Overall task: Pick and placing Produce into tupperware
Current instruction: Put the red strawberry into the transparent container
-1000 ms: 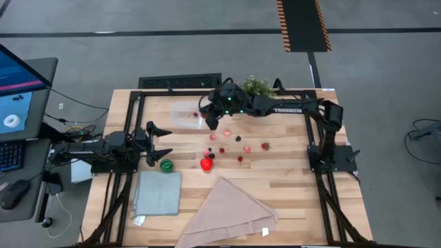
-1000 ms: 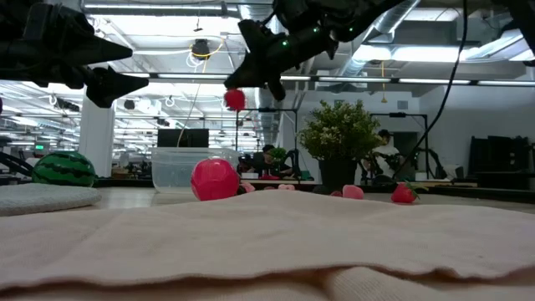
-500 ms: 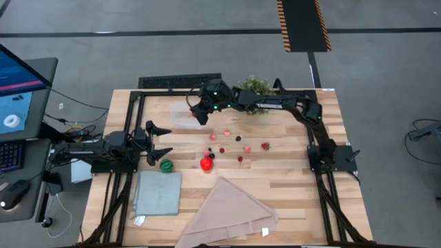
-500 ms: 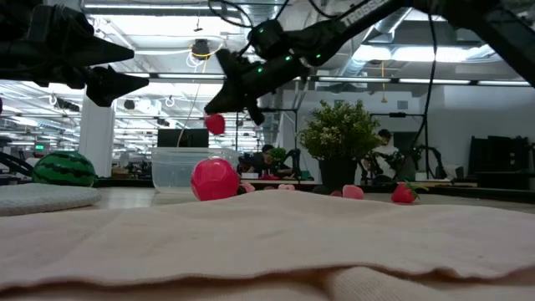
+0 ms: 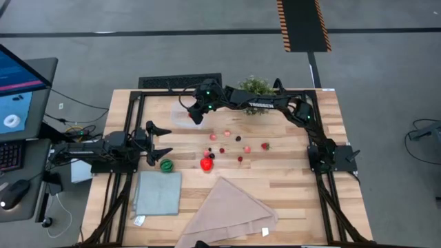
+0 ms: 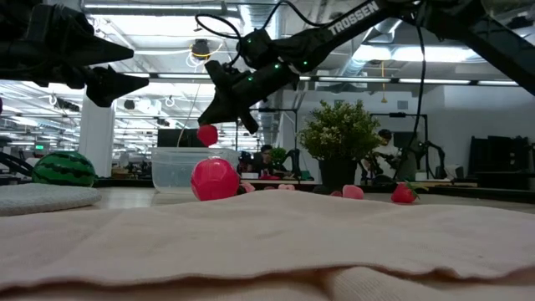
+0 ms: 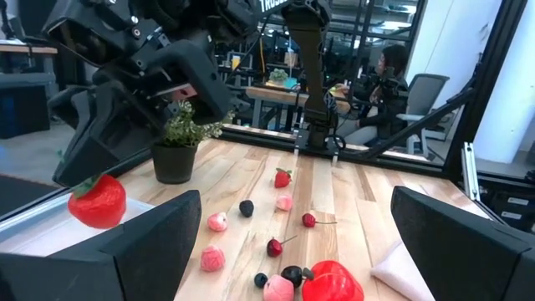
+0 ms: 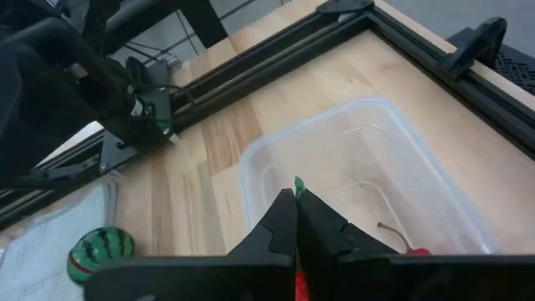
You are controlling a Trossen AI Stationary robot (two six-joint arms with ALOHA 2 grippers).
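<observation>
Right gripper (image 5: 194,114) hangs above the small clear rectangular plastic tupperware (image 5: 185,115) at the back of the table, fingers clamped on a small red toy fruit with a green tip (image 6: 207,134). Low view shows the fruit in the air just above the tupperware's (image 6: 178,167) open top. Right wrist view looks down into the tupperware (image 8: 359,176); one small red piece with a stem (image 8: 410,247) already lies inside.

Left gripper (image 5: 160,141) waits over the left side of the light wooden table (image 5: 289,186), fingers spread apart, holding nothing. Round green striped toy melon (image 5: 167,164) sits just beside it.

Rest of the produce lies loose mid-table: larger red faceted fruit (image 5: 206,163), a dark berry (image 5: 211,155) touching it, pink and red bits (image 5: 224,134) nearby, a small strawberry (image 5: 265,145) further right.

Bushy green potted plant (image 5: 255,87) stands at the back edge. Flat grey-blue square cloth (image 5: 158,193) and beige folded cloth (image 5: 231,213) lie along the front.
</observation>
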